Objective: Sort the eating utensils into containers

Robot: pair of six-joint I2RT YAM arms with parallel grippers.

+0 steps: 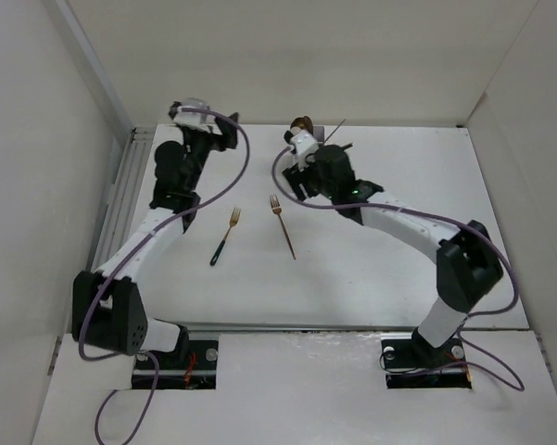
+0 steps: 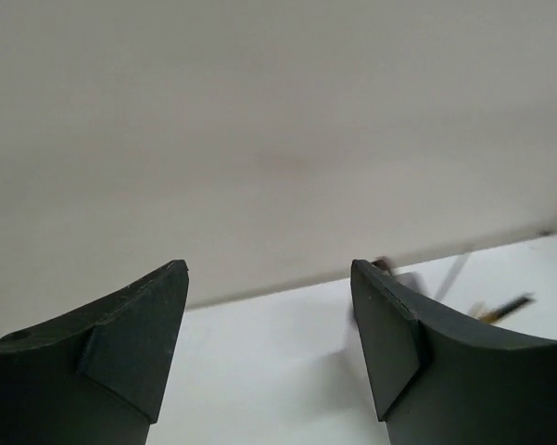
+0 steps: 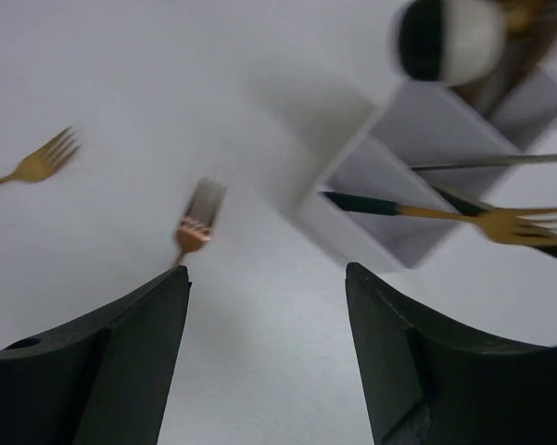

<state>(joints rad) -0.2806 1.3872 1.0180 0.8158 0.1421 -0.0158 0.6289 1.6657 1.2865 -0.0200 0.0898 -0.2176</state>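
Before released right end effector (image 3: 267, 278), organizer (image 3: 436, 130) blurred, cropped; left end effector (image 2: 269, 278) released too.

Right wrist view was motion-blurred: the organizer (image 3: 426, 130) ran off the right edge, its contents smeared. The copper fork (image 3: 196, 222) lost its handle behind a right-gripper finger (image 3: 120, 362), and the gold fork (image 3: 39, 162) was cut by the left edge. In the top view, the right arm's wrist (image 1: 308, 153) hid nearly all the organizer; the utensil tips (image 1: 337, 126) were too small to name. In the left wrist view, blurred utensils (image 2: 500, 306) beside a left-gripper finger (image 2: 398, 343) were unreadable.
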